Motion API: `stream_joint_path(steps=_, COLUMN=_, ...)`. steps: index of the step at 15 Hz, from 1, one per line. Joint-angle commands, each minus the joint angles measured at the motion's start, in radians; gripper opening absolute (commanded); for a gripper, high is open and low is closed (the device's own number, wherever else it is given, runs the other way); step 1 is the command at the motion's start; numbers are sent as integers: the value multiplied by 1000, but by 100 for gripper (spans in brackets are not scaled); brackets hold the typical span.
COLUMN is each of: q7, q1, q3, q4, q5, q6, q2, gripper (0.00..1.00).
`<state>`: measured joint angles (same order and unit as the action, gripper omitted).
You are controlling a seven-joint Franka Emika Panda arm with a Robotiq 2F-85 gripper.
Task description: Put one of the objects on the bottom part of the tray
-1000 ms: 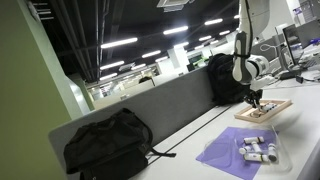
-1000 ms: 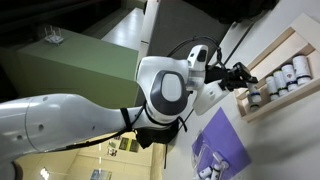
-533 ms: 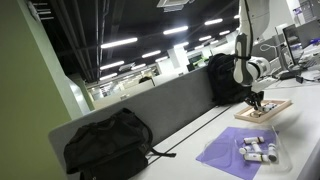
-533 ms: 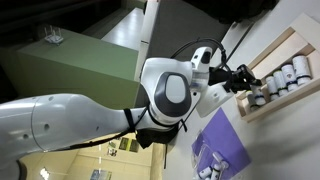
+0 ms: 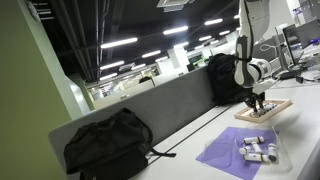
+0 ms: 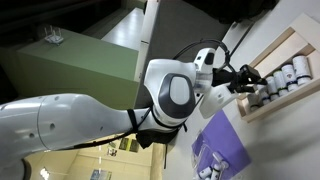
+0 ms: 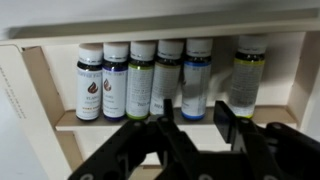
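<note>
The gripper [image 7: 200,116] is hanging in the wrist view with its jaws partly open, clamping nothing. Just beyond it, six small bottles [image 7: 143,75] are lying side by side in the tray [image 7: 40,95]. Over the last second the gripper has been edging closer to them, and one bottle has just been placed in the tray and released.

Exterior view: I sit far from the tray [image 5: 264,109], low.
Exterior view: tilted, near the tray [image 6: 270,106], behind the arm [image 6: 170,95].
Wrist view: close against the tray [image 7: 35,110].
Shared: the tray.
</note>
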<state>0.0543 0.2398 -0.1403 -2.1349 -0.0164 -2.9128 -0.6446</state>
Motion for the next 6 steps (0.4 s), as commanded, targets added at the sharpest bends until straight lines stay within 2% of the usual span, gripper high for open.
stream_joint_path(steps=1, q7=1, q1=-6, q3=-8, q4=5, q5=8, q6=7, q2=24, gripper=85)
stream_joint_path(steps=3, q7=-10, q1=-19, q3=-18, q4=-10, q5=10, q6=15, q2=60, gripper=96)
stream_joint_path(steps=4, q7=-1, q1=-3, q3=-2, q4=4, q5=2, q6=0, q2=15, gripper=78)
stream_joint_path(steps=6, q7=-2, q1=-7, q3=-4, q4=3, q5=2, q6=3, q2=35, gripper=91)
